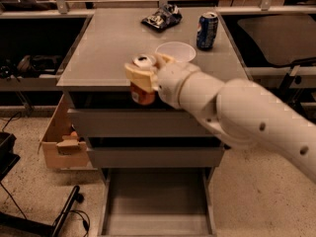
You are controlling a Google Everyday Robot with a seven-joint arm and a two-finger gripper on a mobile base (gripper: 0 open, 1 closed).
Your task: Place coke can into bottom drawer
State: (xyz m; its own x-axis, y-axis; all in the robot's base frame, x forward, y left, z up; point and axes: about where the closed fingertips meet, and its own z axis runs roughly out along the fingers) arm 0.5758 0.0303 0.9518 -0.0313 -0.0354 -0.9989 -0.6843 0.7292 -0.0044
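Observation:
The coke can [143, 94], orange-red with a silver top, is held in my gripper [142, 77] in front of the cabinet's top edge, above the top drawer. The tan fingers [138, 76] are shut around the can's upper part. My white arm [237, 112] reaches in from the right. The bottom drawer [157, 206] is pulled open below, a flat grey tray with nothing in it, well beneath the can.
On the grey cabinet top [103, 43] stand a white bowl [176, 51], a blue soda can [207, 30] and a dark chip bag [162, 18]. A cardboard box [60, 142] sits left of the cabinet. Cables and a black stand [64, 214] lie at the lower left.

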